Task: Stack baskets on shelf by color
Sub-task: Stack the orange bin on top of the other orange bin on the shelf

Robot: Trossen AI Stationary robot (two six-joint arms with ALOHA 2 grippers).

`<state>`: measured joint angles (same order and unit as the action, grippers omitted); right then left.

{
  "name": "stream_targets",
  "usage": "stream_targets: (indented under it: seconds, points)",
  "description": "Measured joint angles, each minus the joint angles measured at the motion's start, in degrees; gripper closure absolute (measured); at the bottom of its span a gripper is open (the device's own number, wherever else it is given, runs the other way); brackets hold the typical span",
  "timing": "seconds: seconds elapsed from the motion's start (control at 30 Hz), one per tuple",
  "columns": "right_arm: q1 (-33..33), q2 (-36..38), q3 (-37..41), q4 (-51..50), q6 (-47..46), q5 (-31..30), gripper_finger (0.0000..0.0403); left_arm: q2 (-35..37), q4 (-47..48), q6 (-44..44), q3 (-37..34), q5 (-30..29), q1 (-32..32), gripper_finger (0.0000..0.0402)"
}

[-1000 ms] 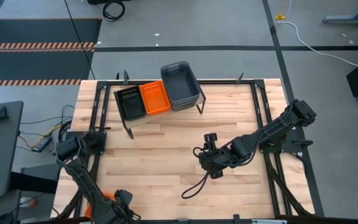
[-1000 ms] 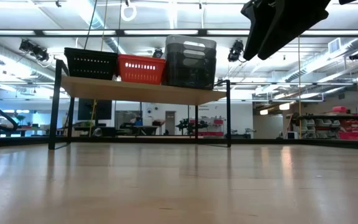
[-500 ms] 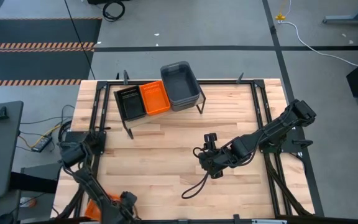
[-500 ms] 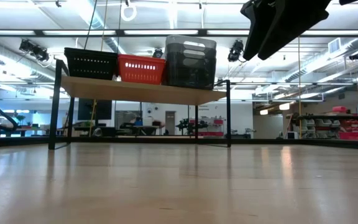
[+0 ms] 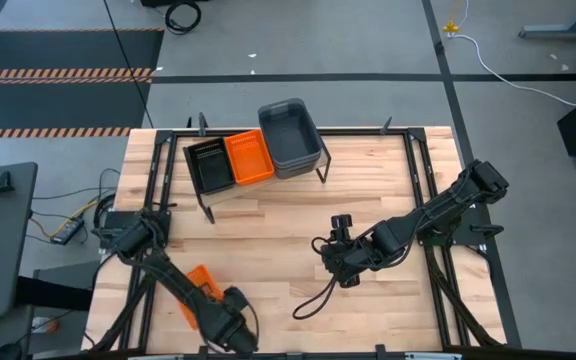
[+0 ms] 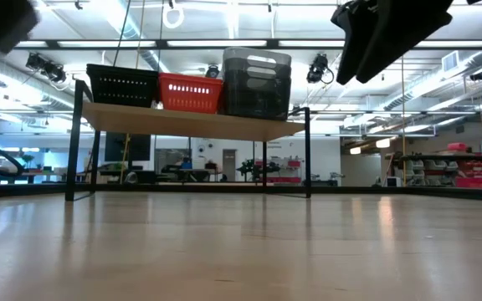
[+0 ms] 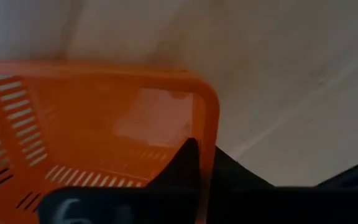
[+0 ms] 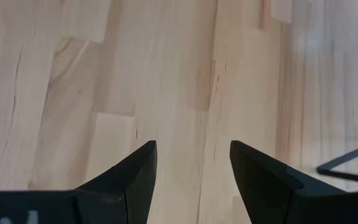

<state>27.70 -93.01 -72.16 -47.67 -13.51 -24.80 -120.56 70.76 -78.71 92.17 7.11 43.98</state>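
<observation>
On the shelf (image 5: 268, 178) at the table's far side stand a black basket (image 5: 209, 163), an orange basket (image 5: 249, 157) and a dark-grey bin (image 5: 291, 138), side by side on its plank (image 6: 191, 122). Another orange basket (image 5: 198, 288) is near the table's near left edge, with my left gripper (image 5: 218, 308) shut on it. My right gripper (image 5: 334, 256) hangs open over the middle of the table with nothing between its fingers (image 8: 143, 163). My left gripper holds the orange basket by an end wall near a corner (image 7: 205, 134), one finger (image 7: 185, 162) inside the basket and the other outside. The fingers point steeply down from above. I cannot tell whether the basket rests on the table or is lifted.
A black cable loop (image 5: 313, 298) hangs from my right gripper out over the table. Black frame rails (image 5: 418, 170) run along the table's left and right sides. Bare wood spreads between the shelf and both grippers.
My left gripper has moved along the near edge toward the table's right and rolled about its own line. The orange basket has come with it, from the near left corner farther in over the table and turned about. My left arm now shows at the low view's top left.
</observation>
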Motion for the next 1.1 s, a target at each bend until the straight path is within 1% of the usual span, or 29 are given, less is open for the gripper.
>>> stream_targets:
  seconds: [0.07, 0.13, 0.3, 0.47, 0.53, 0.63, 0.73, 0.93, 1.1]
  points:
    - [0.3, 0.0, 0.0, -1.2, -1.1, 0.0, 0.0192, 0.1, 3.5, 3.5, 2.3, -0.1, -1.3, 0.0397]
    - [0.7, 0.0, 0.0, -2.3, -1.9, -0.4, 0.0192, 0.1, 7.9, 6.5, 5.7, -2.1, -2.4, 0.0397]
    - [2.0, 0.0, 0.0, -3.5, -2.6, -6.3, 0.0192, 0.2, 19.1, 11.9, 17.7, -11.4, -4.1, 0.0397]
    - [2.6, 0.1, 0.2, -3.4, -4.6, -7.1, 0.0192, 1.6, 19.3, 20.2, 26.9, -23.5, -5.3, 0.0398]
    - [2.6, 0.1, 1.4, -3.3, -6.2, -6.8, 0.0192, 2.4, 19.2, 23.7, 29.4, -27.3, -6.1, 0.0398]
    - [2.6, 0.1, 4.1, -2.4, -9.0, -4.6, 0.0192, 3.4, 19.3, 28.9, 31.9, -31.4, -8.0, 0.0398]
    - [2.6, 0.1, 8.0, 0.0, -10.4, -2.0, 0.0192, 4.9, 19.3, 34.4, 32.4, -33.1, -10.2, 0.0398]
    - [2.6, 0.0, 15.7, 5.4, -12.9, -1.1, 0.0192, 6.8, 19.3, 43.8, 32.4, -33.6, -16.1, 0.0396]
    - [2.6, 0.0, 19.6, 7.8, -18.1, -1.0, 0.0192, 7.8, 19.3, 52.1, 32.4, -33.2, -20.9, 0.0394]
